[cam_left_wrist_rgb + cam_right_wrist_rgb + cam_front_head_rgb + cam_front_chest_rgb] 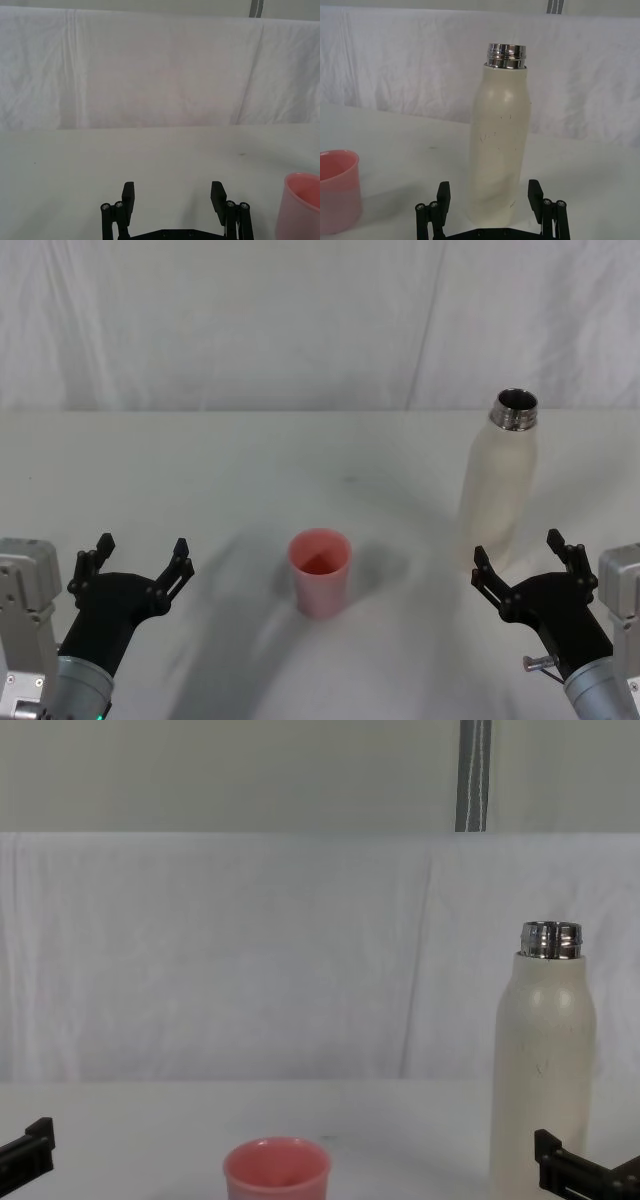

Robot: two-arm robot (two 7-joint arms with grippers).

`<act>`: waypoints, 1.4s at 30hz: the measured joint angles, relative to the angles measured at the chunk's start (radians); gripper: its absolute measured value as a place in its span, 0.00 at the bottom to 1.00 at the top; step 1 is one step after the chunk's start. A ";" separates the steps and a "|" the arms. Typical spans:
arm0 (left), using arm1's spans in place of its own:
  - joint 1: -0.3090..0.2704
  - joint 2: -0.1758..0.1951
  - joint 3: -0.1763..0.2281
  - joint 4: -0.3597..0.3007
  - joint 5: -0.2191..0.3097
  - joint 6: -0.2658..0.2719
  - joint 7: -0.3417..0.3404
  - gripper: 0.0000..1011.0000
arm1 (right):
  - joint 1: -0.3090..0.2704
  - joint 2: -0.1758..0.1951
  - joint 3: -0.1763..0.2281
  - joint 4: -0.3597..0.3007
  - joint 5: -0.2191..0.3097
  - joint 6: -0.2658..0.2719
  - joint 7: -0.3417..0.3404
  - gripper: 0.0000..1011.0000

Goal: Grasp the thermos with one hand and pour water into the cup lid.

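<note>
The thermos [500, 145] has a matt cream body faintly scuffed, with a shiny threaded steel neck; the cup lid [320, 570] looks like smooth pink plastic; wrinkled white cloth [250, 950] hangs behind the matt white table [200, 470]

left gripper [140, 555]: low at near left; fingers spread wide
right gripper [520, 560]: low at near right; fingers spread wide

White table [200, 470] fills lower frame. Wrinkled white cloth backdrop [250, 320] spans upper frame. Chest view: plain wall [200, 770] above cloth, grey vertical pole [473, 775] upper right.
</note>
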 joint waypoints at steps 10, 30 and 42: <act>0.000 0.000 0.000 0.000 0.000 0.000 0.000 0.99 | 0.000 0.000 0.000 0.000 0.000 0.000 0.000 0.99; 0.000 0.000 0.000 0.000 0.000 0.000 0.000 0.99 | 0.000 0.000 0.000 0.000 0.000 0.000 0.000 0.99; 0.000 0.000 0.000 0.000 0.000 0.000 0.000 0.99 | 0.000 0.000 0.000 0.000 0.000 0.000 0.000 0.99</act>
